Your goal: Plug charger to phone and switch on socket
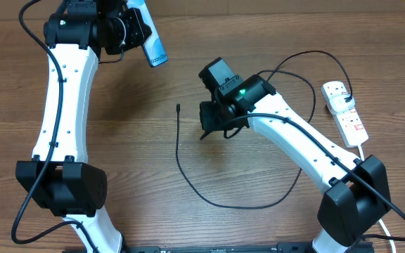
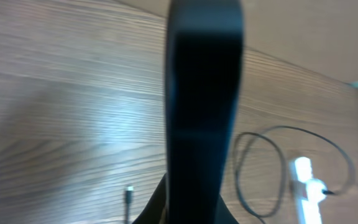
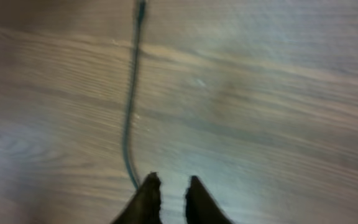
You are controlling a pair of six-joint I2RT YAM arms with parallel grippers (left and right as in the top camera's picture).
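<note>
My left gripper [image 1: 133, 31] is raised at the back left and shut on the phone [image 1: 153, 46], whose blue-white screen shows tilted in the overhead view. In the left wrist view the phone [image 2: 204, 93] is a dark upright slab filling the middle. The charger [image 1: 177, 151] lies loose on the table, its connector tip [image 1: 178, 107] pointing away, and its cable loops round to the socket [image 1: 346, 112] at the right. My right gripper [image 1: 206, 133] hovers just right of the cable. Its jaws [image 3: 171, 183] stand slightly open and hold nothing, with the charger [image 3: 129, 112] just left of them.
The wooden table [image 1: 118, 140] is bare between the two arms except for the charger cable. The socket [image 2: 303, 180] and a loop of cable [image 2: 253, 143] show blurred in the left wrist view, with the connector tip [image 2: 129, 193] low on the left. A white cord [image 1: 389, 225] leaves the socket toward the front right.
</note>
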